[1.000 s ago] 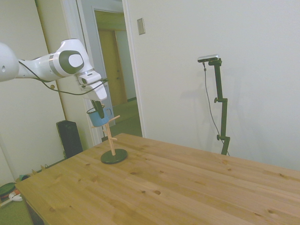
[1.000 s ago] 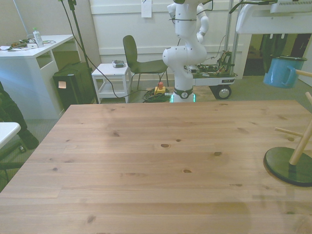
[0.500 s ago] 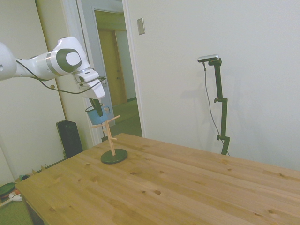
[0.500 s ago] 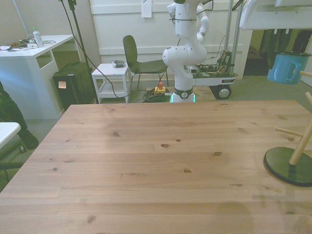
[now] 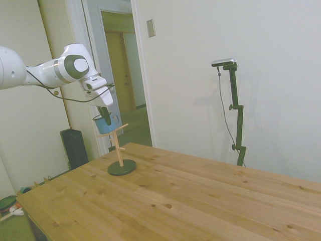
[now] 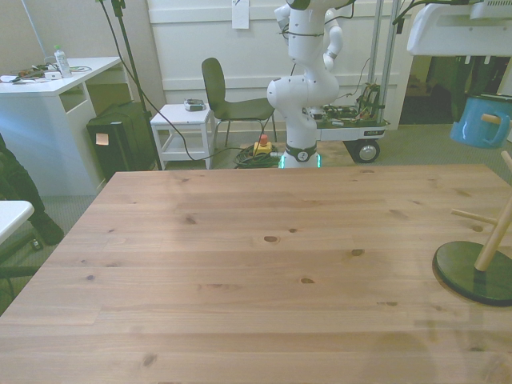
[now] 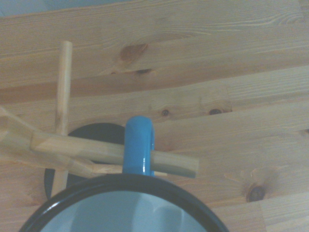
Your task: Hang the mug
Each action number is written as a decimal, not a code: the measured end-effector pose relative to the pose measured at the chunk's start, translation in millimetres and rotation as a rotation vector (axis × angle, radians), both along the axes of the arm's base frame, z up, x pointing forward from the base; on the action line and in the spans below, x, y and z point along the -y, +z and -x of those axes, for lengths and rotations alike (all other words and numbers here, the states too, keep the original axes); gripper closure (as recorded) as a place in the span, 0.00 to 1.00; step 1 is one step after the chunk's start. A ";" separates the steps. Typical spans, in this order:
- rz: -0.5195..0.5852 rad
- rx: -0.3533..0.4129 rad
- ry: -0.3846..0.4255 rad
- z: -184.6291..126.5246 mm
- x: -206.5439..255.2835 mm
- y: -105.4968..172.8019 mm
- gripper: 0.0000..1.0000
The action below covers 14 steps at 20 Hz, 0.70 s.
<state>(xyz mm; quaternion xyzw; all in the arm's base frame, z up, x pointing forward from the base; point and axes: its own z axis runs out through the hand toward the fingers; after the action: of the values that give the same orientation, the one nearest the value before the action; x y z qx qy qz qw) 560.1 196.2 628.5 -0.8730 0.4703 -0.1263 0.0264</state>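
pale walls and an open doorway [image 5: 118, 75] stand behind the wooden table [image 5: 190, 201] you are working over. on the table's far left corner in the side view, which is the front view's right edge, stands a mug tree [image 5: 119, 150]: a dark round base [image 6: 474, 272] with a slanted wooden post and bare pegs sticking out.

your gripper [image 5: 104, 113] hangs over that mug tree, its dark fingers reaching down into the blue mug [image 5: 104, 124]. they look closed on the mug's rim, one finger inside, though at this size you cannot see the contact itself. the mug sits upright, white inside with a dark rim [image 7: 123, 186].

look at the wrist view: the mug's blue loop handle [image 7: 138, 151] is threaded around the upper wooden peg [image 7: 111, 152], with the peg's blunt tip poking out past the handle. in the front view the peg's end [image 6: 490, 118] shows against the mug's blue side [image 6: 480, 122]. the mug is up off the table, above the base.

across the room in the front view you have a dark chair [image 6: 228, 100], a small white side table [image 6: 184, 132] and a white desk [image 6: 56, 120] at the left.
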 end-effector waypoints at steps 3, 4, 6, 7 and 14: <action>0.001 -0.007 0.003 -0.9 -5.0 -2.4 1.00; 0.002 -0.009 0.002 -1.7 -4.9 -4.0 1.00; 0.003 -0.014 0.000 -3.3 -4.3 -6.7 1.00; 0.003 -0.016 0.000 -3.9 -4.3 -7.9 1.00; 0.012 -0.028 0.011 -4.7 -13.4 -16.6 0.00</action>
<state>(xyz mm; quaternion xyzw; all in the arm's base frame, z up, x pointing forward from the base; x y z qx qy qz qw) 564.8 209.6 611.9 -0.8776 0.4649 -0.1165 0.0153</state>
